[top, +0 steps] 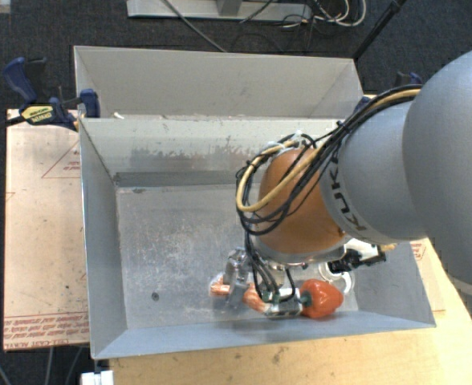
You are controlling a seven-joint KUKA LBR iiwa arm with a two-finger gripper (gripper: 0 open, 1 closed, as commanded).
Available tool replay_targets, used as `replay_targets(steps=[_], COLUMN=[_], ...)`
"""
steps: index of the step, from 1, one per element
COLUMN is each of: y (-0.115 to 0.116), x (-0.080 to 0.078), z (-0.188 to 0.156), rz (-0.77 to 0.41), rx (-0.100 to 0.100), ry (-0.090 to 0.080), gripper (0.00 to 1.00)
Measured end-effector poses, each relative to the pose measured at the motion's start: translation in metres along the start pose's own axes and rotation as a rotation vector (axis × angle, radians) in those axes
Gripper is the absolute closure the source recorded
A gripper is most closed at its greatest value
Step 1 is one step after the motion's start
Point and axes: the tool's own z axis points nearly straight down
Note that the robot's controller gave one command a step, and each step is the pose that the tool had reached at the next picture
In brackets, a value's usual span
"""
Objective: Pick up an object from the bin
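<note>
At near wall of bin (99,239), right of centre: gripper (256,289) down at floor level. Small orange piece (218,289) just left of it, red-orange round toy (323,298) with green stem just right. Open or closed: cannot tell. Nothing visibly lifted. By my judgement, grasp and lift remain.

Bin (99,239): in the middle of the view; the arm enters it from the right.
Arm (396,175): above the right half of the bin; its lower end hangs over the floor near the front wall.
Round toy fruit (326,299): on the floor by the front wall, just right of the arm's lower end.
Small piece (218,289): on the floor, left of the arm's lower end, well apart from the fruit.
</note>
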Motion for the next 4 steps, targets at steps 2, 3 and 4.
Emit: replay_targets(steps=[2, 3, 4], y=[0.000, 0.000, 0.000], x=[0.000, 0.000, 0.000], z=[-0.026, -0.040, -0.056], rz=[0.000, -0.001, -0.001], rx=[-0.001, 0.000, -0.001], ry=[-0.001, 0.000, -0.002], gripper=[1.00, 1.00, 1.00])
